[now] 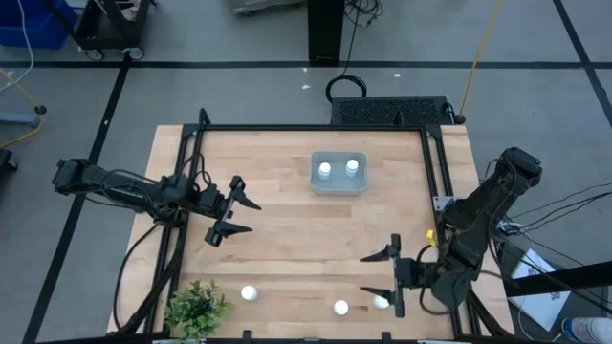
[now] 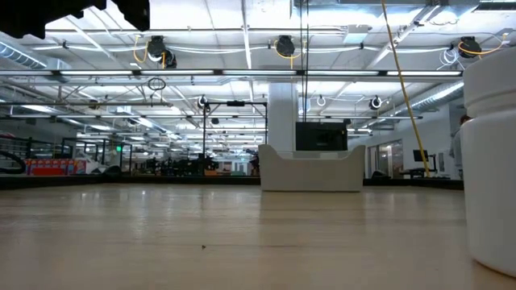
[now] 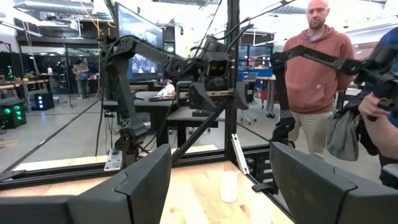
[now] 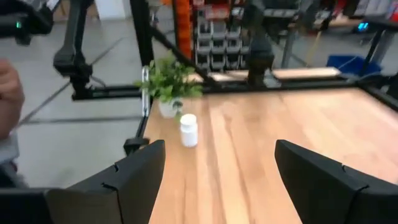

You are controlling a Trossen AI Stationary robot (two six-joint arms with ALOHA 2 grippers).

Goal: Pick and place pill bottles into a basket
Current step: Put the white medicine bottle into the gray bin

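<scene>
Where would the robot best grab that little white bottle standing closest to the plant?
Probably around its upright sides, coming straight down from above. The bottle stands on the table with its round cap up, bare wood around it, apart from the plant. The open right gripper already faces it.

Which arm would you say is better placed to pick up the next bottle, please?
Probably the right: its open claw is beside the nearest loose bottle at the table's front edge. The left claw, also open, sits mid-table, farther from two of the three loose bottles.
</scene>
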